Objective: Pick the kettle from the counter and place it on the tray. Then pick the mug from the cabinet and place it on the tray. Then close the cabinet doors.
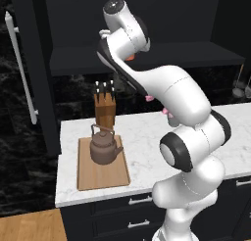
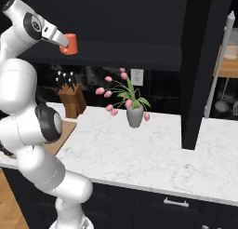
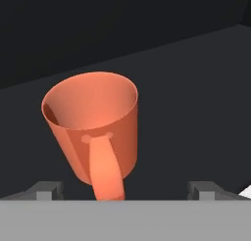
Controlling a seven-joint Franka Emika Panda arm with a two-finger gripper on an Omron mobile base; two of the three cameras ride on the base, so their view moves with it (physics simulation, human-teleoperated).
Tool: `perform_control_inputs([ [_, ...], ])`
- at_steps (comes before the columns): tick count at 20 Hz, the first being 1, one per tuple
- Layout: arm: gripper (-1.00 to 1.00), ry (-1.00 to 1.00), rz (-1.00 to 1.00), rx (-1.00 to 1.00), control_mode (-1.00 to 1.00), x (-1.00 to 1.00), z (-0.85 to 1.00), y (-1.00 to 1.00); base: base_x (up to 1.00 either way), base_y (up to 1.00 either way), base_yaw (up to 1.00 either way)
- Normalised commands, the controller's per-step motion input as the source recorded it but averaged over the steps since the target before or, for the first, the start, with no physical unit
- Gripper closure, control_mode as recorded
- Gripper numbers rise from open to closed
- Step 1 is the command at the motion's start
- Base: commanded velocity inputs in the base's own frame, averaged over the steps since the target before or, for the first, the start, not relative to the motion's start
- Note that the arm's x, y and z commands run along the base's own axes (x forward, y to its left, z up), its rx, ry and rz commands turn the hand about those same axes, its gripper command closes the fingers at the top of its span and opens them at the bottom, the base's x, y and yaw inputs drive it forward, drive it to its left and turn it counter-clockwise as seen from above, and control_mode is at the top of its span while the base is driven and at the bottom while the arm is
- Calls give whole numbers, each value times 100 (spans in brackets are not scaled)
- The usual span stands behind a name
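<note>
Just ahead of the tool (image 3: 125, 188), on the cabinet (image 2: 139, 56) shelf, stands the mug (image 3: 93, 125), upright, its handle turned straight toward the tool and its open mouth tipped into the hand view; the tool is spread wide, one fingertip well to each side of the mug, nothing pinched and nothing touched yet. From the right base view the mug (image 2: 69, 43) sits at the shelf's front, just beyond the hand. Below and behind the tool, the kettle (image 1: 104, 147) already rests on the tray (image 1: 103, 174) on the desk (image 1: 142, 137), so the mug is the step in hand.

By its look the mug is small, light and rigid, with smooth walls that may slip under a weak pinch; probably hard and brittle, so a drop from shelf height could harm it. The body seems the best hold: fingers across the cylinder, either side of the handle, fairly low; the handle is narrow and would let the mug swing. Closing off-centre may push it back along the shelf.
</note>
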Motion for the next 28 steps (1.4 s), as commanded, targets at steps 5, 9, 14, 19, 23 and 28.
perform_control_inputs([
  [5, -100, 0, -2, 0, -100, 17, -3, 11, 0, 0, 0],
  [9, -100, 0, -2, 0, -100, 15, -2, 3, 0, 0, 0],
  [14, -100, 0, -2, 0, -100, 7, 0, 0, 0, 0, 0],
  [19, 100, 0, -2, 0, -100, 3, -1, 0, 0, 0, 0],
  [23, 100, 0, -2, 0, -100, 1, -6, 0, 0, 0, 0],
  [28, 100, 0, -1, 0, -100, 1, -3, 0, 0, 0, 0],
])
